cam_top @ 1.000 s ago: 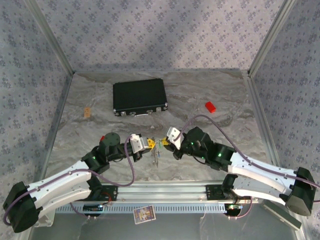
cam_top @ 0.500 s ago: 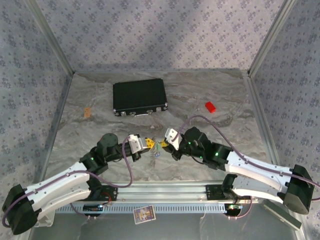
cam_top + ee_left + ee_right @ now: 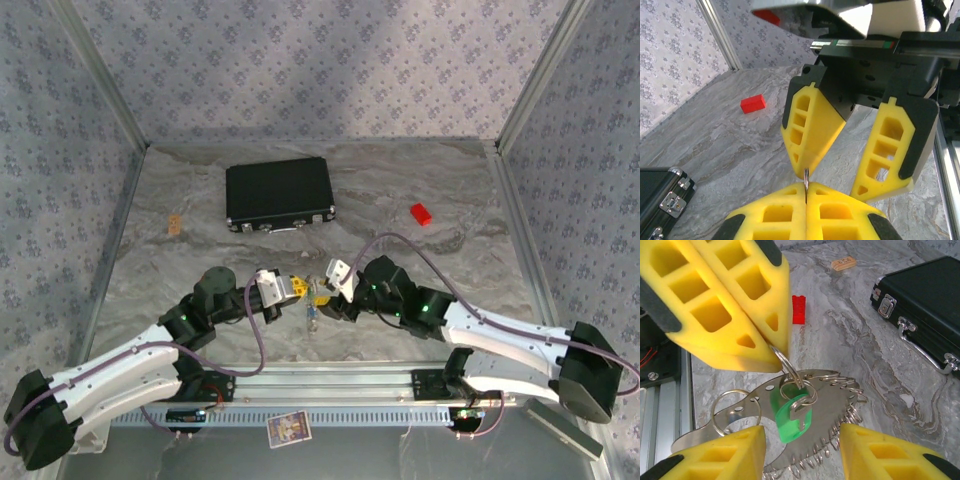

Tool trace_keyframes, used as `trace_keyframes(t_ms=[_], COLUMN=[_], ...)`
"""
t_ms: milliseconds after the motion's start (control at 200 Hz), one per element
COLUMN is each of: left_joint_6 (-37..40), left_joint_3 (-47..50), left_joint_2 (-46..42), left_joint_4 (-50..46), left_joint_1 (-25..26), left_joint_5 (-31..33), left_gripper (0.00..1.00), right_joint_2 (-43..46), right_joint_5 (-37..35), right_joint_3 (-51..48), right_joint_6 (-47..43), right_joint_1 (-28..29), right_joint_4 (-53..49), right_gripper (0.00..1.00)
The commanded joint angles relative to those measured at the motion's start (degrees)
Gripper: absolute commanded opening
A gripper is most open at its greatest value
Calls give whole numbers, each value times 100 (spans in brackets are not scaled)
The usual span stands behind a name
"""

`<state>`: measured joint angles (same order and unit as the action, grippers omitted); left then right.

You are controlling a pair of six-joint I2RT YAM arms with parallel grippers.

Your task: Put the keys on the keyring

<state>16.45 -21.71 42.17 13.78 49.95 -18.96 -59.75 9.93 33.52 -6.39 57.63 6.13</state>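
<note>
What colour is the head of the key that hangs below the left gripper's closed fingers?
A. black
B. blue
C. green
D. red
C: in the right wrist view, the key hanging from the metal ring that the left gripper pinches has a green plastic head.

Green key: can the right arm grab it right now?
Probably yes. The right gripper is open, and the green key sits just ahead between its fingers with nothing in front. The shut left gripper pinches a small metal ring just above it.
</note>
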Motion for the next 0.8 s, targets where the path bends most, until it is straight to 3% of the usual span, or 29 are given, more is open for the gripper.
trace_keyframes(t_ms=[0, 495, 800], left_joint_6=[60, 43, 52], left_joint_3=[-271, -289, -272], left_joint_2=[-117, -105, -138], left_joint_4=[141, 190, 192], left_joint_1=[14, 22, 18], left_joint_5=[11, 108, 171], left_gripper=[0, 0, 0], right_joint_2=[-110, -583, -724], right_joint_5=[114, 86, -471], right_joint_3=[-90, -225, -282], right_joint_6=[127, 288, 168], right_joint_1=[-23, -21, 16], right_joint_4=[487, 1338, 1650], right_gripper=[44, 47, 32])
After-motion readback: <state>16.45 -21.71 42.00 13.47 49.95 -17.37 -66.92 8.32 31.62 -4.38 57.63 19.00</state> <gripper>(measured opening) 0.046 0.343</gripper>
